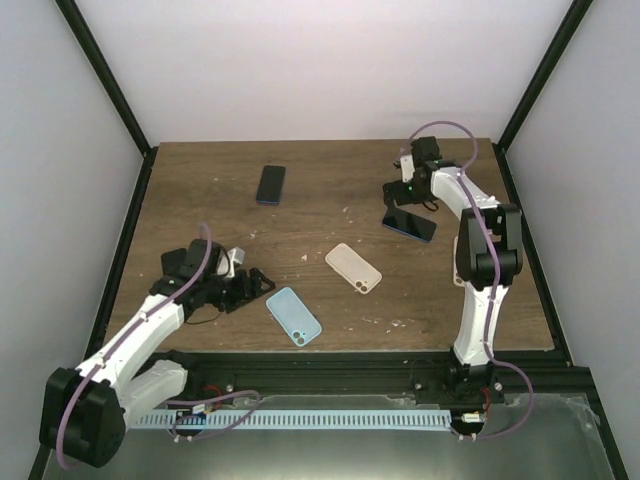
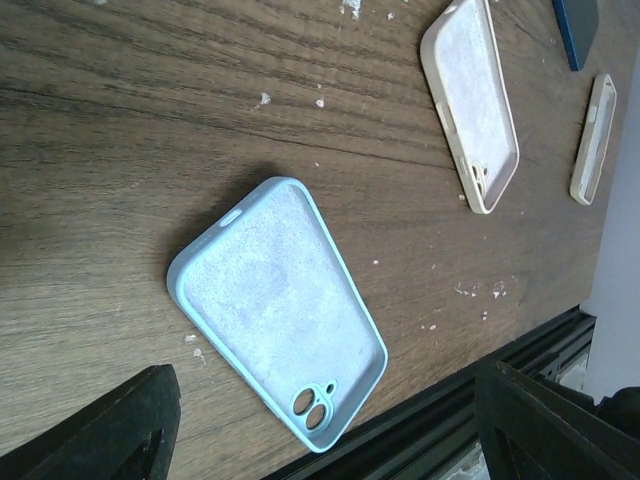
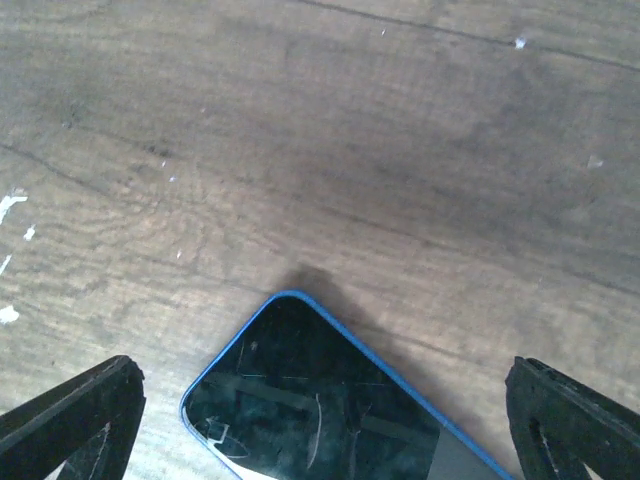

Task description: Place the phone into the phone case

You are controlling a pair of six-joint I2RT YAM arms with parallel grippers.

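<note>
A blue-edged phone [image 1: 409, 226], screen up, lies on the wooden table at the right. My right gripper [image 1: 404, 199] hovers at its far end, open and empty. In the right wrist view the phone's corner [image 3: 320, 400] lies between the wide-apart fingers of that gripper [image 3: 325, 432]. A light blue phone case [image 1: 293, 316] lies open side up near the front. My left gripper [image 1: 254, 285] is open and empty just left of it. In the left wrist view this case [image 2: 275, 310] lies ahead of that gripper [image 2: 320, 440], between its fingers.
A beige case [image 1: 353, 268] lies open side up mid-table and also shows in the left wrist view [image 2: 470, 100]. A second dark phone [image 1: 270, 184] lies at the back left. The black front rail [image 1: 330, 360] runs close in front of the blue case.
</note>
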